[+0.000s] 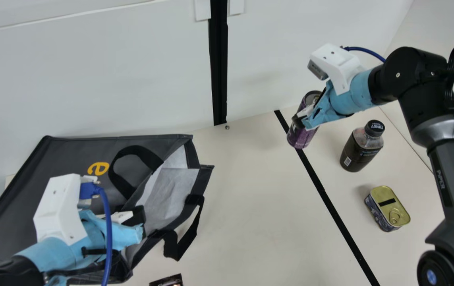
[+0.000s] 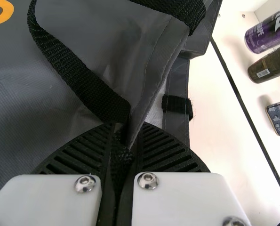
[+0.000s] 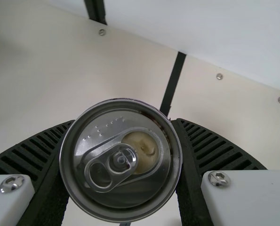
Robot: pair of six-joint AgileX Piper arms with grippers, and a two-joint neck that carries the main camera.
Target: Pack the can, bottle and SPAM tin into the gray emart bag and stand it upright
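My right claw grips the purple cylindrical metal can; my left claw pinches the gray fabric bag's edge!

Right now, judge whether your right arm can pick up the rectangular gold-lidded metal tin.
Probably not straight away: the right tool is closed around the purple metal can, so it would likely have to release that first. Otherwise the way to the tin looks free, with nothing leaning against it.

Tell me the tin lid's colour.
The tin lid is gold with a black strip, clearest in the main view.
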